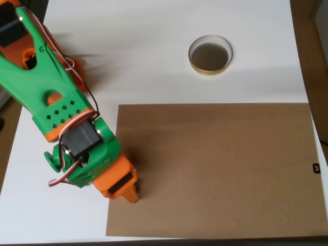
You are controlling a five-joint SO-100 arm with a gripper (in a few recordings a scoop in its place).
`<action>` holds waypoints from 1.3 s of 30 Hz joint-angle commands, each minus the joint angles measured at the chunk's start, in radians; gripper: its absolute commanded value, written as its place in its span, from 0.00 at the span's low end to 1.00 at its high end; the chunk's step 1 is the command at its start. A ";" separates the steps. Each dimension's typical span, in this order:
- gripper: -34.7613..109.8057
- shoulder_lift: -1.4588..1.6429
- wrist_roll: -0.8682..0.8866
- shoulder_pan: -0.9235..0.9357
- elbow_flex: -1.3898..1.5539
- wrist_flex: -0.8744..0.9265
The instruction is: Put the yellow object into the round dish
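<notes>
In the overhead view the green and orange arm (56, 110) reaches down toward the lower left corner of a brown board (215, 169) lying on the white table (154, 61). The gripper (130, 193) points straight down at the board's left edge, its orange tip just visible under the wrist housing, so whether the fingers are spread, pressed together or pinching anything cannot be told. The yellow object cannot be made out; it may sit beneath the gripper, but that is a guess. The round dish (210, 55) stands well apart, on the white surface beyond the board's far edge, and looks empty. Judged from the task, a small hard plastic piece would likely be light, stiff and somewhat slick, so a grip across its narrower part seems safest.
</notes>
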 commanded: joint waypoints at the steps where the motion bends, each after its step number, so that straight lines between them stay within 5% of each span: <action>1: 0.36 0.014 0.000 0.000 -0.051 0.002; 9: 0.36 -0.034 0.000 0.000 -0.049 -0.023; 19: 0.24 -0.028 0.000 -0.002 -0.054 -0.026; 39: 0.24 0.276 -0.075 -0.152 -0.017 0.100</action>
